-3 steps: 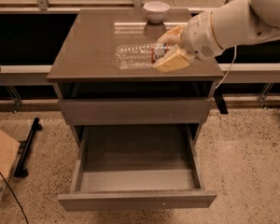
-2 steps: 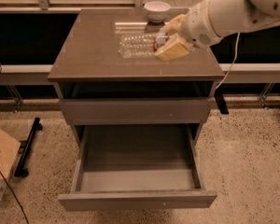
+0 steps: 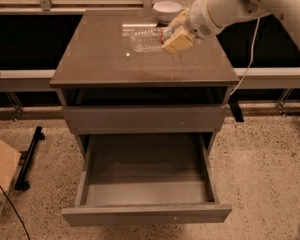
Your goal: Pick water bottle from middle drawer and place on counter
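Note:
The water bottle (image 3: 146, 39), clear and ribbed, lies sideways over the back half of the counter (image 3: 100, 59). My gripper (image 3: 174, 34) comes in from the upper right and is shut on the bottle's right end, its tan fingers (image 3: 176, 41) around it. I cannot tell whether the bottle rests on the counter or hangs just above it. The open middle drawer (image 3: 145, 189) is pulled out below, its grey floor bare.
A white bowl (image 3: 167, 9) stands at the counter's back edge, just behind my gripper. A cardboard box (image 3: 1, 171) and a black stand (image 3: 29, 156) are on the floor at the left. My white arm (image 3: 250, 4) crosses the upper right.
My gripper has carried the bottle farther back over the counter, toward the white bowl.

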`<action>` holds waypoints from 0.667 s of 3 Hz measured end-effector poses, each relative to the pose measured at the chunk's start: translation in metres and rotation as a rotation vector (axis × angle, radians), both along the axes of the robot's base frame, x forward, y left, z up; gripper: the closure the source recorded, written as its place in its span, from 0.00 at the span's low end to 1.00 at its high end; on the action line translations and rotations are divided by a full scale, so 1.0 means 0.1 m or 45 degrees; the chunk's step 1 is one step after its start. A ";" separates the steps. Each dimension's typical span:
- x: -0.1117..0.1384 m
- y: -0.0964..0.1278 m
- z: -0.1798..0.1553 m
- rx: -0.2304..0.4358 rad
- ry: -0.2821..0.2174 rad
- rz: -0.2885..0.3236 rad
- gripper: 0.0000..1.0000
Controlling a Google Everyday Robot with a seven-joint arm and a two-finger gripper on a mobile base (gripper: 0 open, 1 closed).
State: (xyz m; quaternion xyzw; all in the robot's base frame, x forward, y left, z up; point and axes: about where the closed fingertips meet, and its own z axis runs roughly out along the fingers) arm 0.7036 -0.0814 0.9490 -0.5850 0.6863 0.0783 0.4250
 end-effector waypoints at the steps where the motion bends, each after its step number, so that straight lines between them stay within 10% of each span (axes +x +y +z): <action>1: 0.31 -0.01 -0.24 -0.007 0.065 -0.037 0.84; 2: 0.63 -0.02 -0.53 -0.006 0.141 -0.078 0.53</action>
